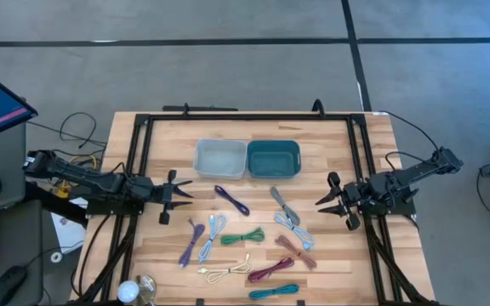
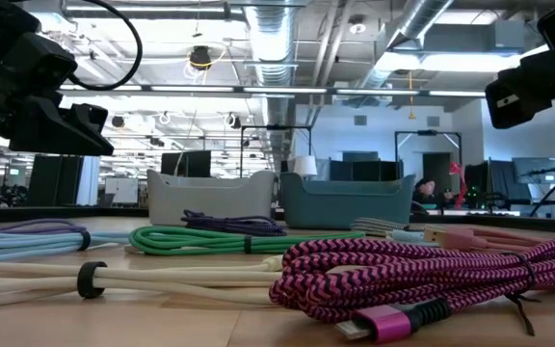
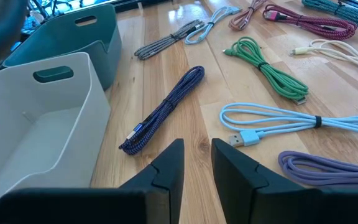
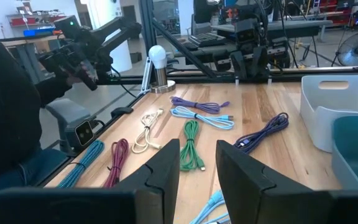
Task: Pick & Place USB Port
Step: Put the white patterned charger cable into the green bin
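Observation:
Several coiled USB cables lie flat on the wooden table: dark blue [image 1: 232,200] [image 3: 163,112], grey [image 1: 279,202], green [image 1: 243,237] [image 4: 190,143], light blue [image 1: 215,228] [image 3: 278,118], lavender [image 1: 192,240], cream [image 1: 228,270], magenta [image 1: 270,270] [image 2: 403,275] and teal [image 1: 275,291]. A pale grey bin [image 1: 220,159] [image 3: 36,137] and a teal bin [image 1: 273,159] [image 3: 73,37] stand side by side toward the far edge. My left gripper [image 1: 173,191] [image 3: 197,165] is open, left of the dark blue cable. My right gripper [image 1: 330,202] [image 4: 197,165] is open, right of the grey cable.
A white bulb-like object [image 1: 130,291] [image 4: 158,62] stands at the table's near left corner. The black frame rails [image 1: 245,117] run along the far edge and both sides. Bare wood [image 1: 253,191] lies between the bins and the cables.

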